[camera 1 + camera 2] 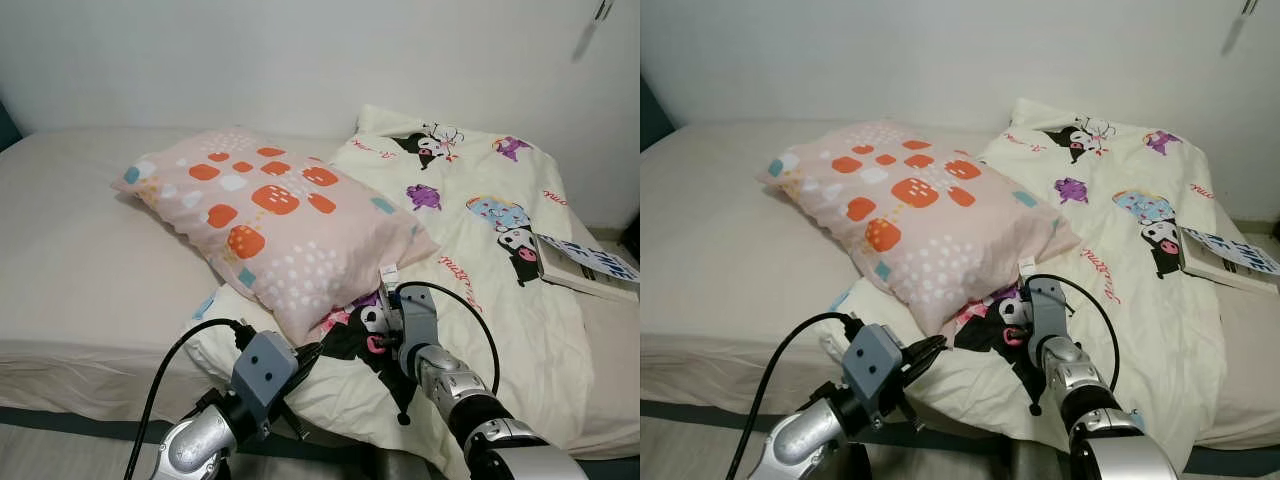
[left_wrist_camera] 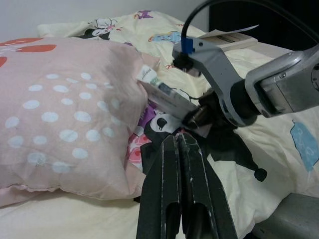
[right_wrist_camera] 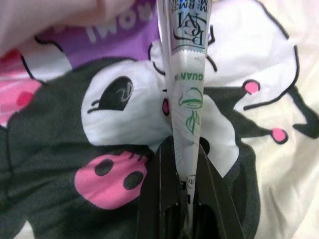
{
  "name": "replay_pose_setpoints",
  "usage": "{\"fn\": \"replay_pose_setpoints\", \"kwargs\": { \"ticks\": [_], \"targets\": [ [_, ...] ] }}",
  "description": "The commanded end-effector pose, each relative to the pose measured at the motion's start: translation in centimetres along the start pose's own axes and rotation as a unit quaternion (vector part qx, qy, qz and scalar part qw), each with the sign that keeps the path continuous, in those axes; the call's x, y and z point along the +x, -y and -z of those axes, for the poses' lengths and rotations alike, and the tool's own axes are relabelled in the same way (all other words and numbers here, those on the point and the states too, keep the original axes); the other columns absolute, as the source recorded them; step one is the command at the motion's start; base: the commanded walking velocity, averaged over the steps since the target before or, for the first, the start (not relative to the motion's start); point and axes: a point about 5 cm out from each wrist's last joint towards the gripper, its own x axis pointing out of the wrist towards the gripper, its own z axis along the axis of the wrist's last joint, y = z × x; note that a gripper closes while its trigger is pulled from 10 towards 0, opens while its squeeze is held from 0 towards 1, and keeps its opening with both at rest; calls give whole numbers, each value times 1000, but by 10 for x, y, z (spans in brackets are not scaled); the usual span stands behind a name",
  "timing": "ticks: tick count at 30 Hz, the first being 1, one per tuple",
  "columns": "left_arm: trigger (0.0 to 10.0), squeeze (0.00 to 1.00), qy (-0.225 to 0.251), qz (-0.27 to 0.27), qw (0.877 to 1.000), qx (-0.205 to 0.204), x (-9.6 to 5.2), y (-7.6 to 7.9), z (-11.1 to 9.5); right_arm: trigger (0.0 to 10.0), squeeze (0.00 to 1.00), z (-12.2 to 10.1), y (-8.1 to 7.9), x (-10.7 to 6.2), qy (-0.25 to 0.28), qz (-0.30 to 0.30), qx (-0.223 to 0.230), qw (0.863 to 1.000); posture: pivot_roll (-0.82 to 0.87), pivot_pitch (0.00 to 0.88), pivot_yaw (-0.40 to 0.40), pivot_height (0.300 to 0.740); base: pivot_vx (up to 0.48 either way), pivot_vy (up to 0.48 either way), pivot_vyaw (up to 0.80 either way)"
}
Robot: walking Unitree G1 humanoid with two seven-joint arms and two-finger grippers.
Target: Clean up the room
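Nearest the head camera, the left gripper (image 2: 182, 149) hovers with its jaws together and empty over the bed's (image 1: 80, 250) front edge, just short of the pillow (image 1: 270, 220), likely waiting as a spare hand. Beside it the right gripper (image 3: 184, 164) is clamped on a flat white tube (image 3: 183, 74), pinching its tail end so it stands clear of the cartoon-print duvet (image 1: 480, 250), just off the pillow's near corner. A book (image 1: 585, 265) lies on the duvet's far right edge, well apart, presumably awaiting tidying too.

White tube (image 3: 185, 94) clamped between the right gripper's (image 3: 185, 164) black jaws, above the cartoon-printed quilt (image 3: 99, 149).
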Motion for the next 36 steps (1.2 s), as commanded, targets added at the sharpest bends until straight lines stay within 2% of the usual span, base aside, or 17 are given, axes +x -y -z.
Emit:
{"fn": "replay_pose_setpoints", "kwargs": {
  "ticks": [1, 2, 3, 4, 5, 7, 10, 12, 13, 14, 16, 17, 23, 27, 30, 32, 36],
  "targets": [
    [10000, 0, -2, 3, 1000, 6, -3, -1, -2, 2824, 0, -8, -3, -1, 23, -1, 14, 1000, -28, 164, -44, 577, 0, 0, 0],
    [10000, 0, -2, 3, 1000, 6, -3, -1, -2, 2824, 0, -8, -3, -1, 23, -1, 14, 1000, -28, 164, -44, 577, 0, 0, 0],
    [10000, 0, -2, -6, 1000, 2, -4, -2, -2, 5137, 0, -11, -5, -3, 34, 1, 20, 999, -34, 161, -41, 577, 0, 0, 0],
    [10000, 0, -1, -21, 1000, -10, -5, -5, -2, 10000, 0, -14, -6, -5, 49, 3, 24, 999, -34, 161, -41, 577, 0, 0, 0],
    [10000, 0, -1, -21, 1000, -10, -5, -5, -2, 10000, 0, -14, -6, -5, 49, 3, 24, 999, -34, 161, -41, 577, 0, 0, 0],
    [10000, 0, -7, -86, 995, -50, -8, -14, 3, 10000, 0, -18, -12, -14, 106, -10, 4, 994, -41, 162, -37, 577, 0, 0, 0],
    [10000, 0, -31, -206, 972, -105, -17, -30, 17, 10000, 0, -15, -17, -26, 162, -14, -37, 986, -47, 162, -30, 577, 0, 0, 0],
    [10000, 0, -43, -253, 960, -109, -22, -37, 23, 10000, 0, -16, -19, -30, 186, -10, -61, 981, -49, 160, -31, 577, 0, 0, 0],
    [10000, 0, -54, -293, 948, -114, -26, -43, 28, 10000, 0, -18, -20, -32, 199, -12, -68, 978, -49, 161, -33, 577, 0, 0, 0],
    [10000, 0, -54, -293, 948, -114, -26, -43, 28, 10000, 0, -18, -20, -32, 199, -12, -68, 978, -49, 161, -33, 577, 0, 0, 0],
    [10000, 0, -61, -382, 910, -150, -37, -55, 36, 10000, 0, -23, -24, -39, 230, -12, -77, 970, -53, 158, -38, 577, 0, 0, 0],
    [10000, 0, -65, -401, 902, -144, -40, -58, 37, 10000, 0, -25, -24, -41, 238, -10, -80, 968, -53, 156, -44, 577, 0, 0, 0],
    [10000, 0, -68, -399, 905, -130, -40, -56, 35, 10000, 0, -27, -22, -43, 241, 0, -79, 967, -51, 155, -48, 577, 0, 0, 0],
    [10000, 0, -76, -342, 929, -116, -26, -42, 32, 10000, 0, -9, -12, -37, 169, 16, -87, 982, -52, 153, -49, 577, 0, 0, 0],
    [10000, 0, -87, -324, 936, -104, -24, -39, 33, 10000, 0, -2, -10, -35, 149, 14, -75, 986, -52, 153, -49, 577, 0, 0, 0],
    [10000, 0, -96, -290, 947, -95, -20, -31, 35, 10000, 0, 22, -8, -31, 70, 5, -70, 995, -51, 155, -46, 577, 0, 0, 0],
    [10000, 0, -98, -267, 954, -92, -19, -27, 35, 10000, 0, 33, -6, -31, 43, 10, -69, 997, -51, 155, -46, 577, 0, 0, 0]
  ]
}}
